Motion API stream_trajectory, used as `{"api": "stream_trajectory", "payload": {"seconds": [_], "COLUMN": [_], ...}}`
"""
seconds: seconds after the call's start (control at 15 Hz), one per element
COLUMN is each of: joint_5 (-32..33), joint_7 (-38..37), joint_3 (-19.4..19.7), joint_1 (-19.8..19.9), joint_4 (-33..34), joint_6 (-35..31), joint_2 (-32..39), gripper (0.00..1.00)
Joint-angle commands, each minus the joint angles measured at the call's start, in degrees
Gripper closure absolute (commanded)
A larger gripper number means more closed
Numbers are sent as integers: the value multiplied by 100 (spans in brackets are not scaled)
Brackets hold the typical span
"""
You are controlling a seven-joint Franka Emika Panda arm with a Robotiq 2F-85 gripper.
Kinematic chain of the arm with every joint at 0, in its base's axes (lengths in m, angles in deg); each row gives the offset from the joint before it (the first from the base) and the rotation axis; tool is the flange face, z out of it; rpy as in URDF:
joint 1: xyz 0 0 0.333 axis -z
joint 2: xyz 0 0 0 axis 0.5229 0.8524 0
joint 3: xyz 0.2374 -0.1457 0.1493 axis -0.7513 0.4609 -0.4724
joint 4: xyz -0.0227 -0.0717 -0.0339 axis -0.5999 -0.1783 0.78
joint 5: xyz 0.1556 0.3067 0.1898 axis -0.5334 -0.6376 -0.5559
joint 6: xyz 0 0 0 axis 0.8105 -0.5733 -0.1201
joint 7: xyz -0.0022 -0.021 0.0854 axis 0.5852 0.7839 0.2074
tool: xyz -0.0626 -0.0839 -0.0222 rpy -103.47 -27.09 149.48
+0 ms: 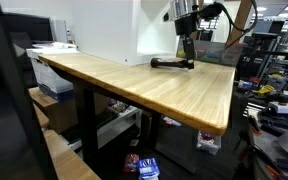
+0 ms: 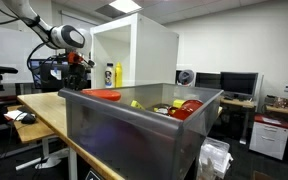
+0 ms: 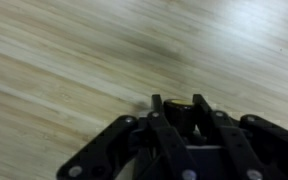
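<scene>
In an exterior view the pincer [image 1: 188,58] is standing upright on the wooden table [image 1: 134,85], pinching one end of a long black tool [image 1: 167,63] that is lying flat beside it. In an exterior view it [image 2: 75,66] is hanging well behind a grey bin [image 2: 114,130]. In the wrist view the tool [image 3: 181,116] is showing dimly between its fingers.

The gripper [image 1: 187,58] sits low over the table [image 1: 134,85], its tip at one end of a long object [image 1: 169,63] lying flat on it. Bottles [image 2: 109,74] stand near the gripper, inside a tall cabinet [image 2: 144,50]; a filled bin [image 2: 134,135] stands well apart
</scene>
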Motion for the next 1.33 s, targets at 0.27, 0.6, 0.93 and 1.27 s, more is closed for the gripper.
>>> {"api": "stream_trajectory", "payload": {"seconds": [0.27,0.6,0.93,1.27], "joint_5": [-27,-114,-282,-624], "joint_7": [188,211,269,373], "joint_3": [19,46,77,137], "joint_1": [29,17,-16,-43], "joint_4": [-282,-353,-429,-587], "joint_6": [-336,-744,-1085,-1655], "joint_2": [-631,-915,-1194,-1479], "gripper": [91,91,91,91]}}
